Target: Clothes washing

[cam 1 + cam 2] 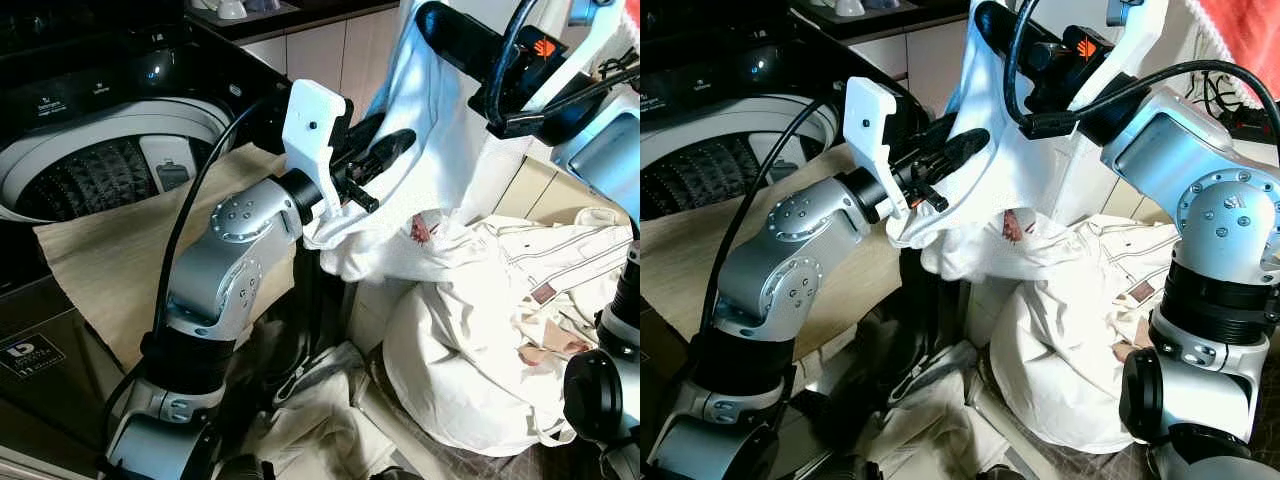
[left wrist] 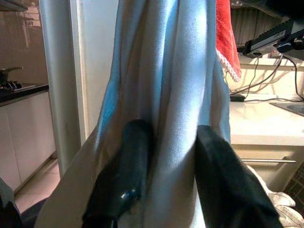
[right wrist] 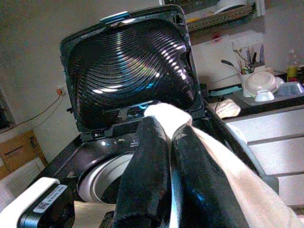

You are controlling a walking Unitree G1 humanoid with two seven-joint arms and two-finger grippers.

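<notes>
While both grippers pinch one white garment (image 1: 420, 150) aloft right of the open washer drum (image 1: 90, 170) — left gripper (image 1: 385, 160) low, right gripper (image 1: 985, 25) high — nothing's loaded yet; cream laundry pile (image 1: 500, 330) waits near right.

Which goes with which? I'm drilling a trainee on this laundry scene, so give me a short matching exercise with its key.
Things:
1. white garment
2. washing machine lid
3. beige cloth
4. red towel

States:
A. raised open
B. draped over the washer's front edge
C. hanging behind, by the counter
D. held up by the left gripper and the right gripper

Pairs: 1-D, 2-A, 3-B, 4-C
</notes>
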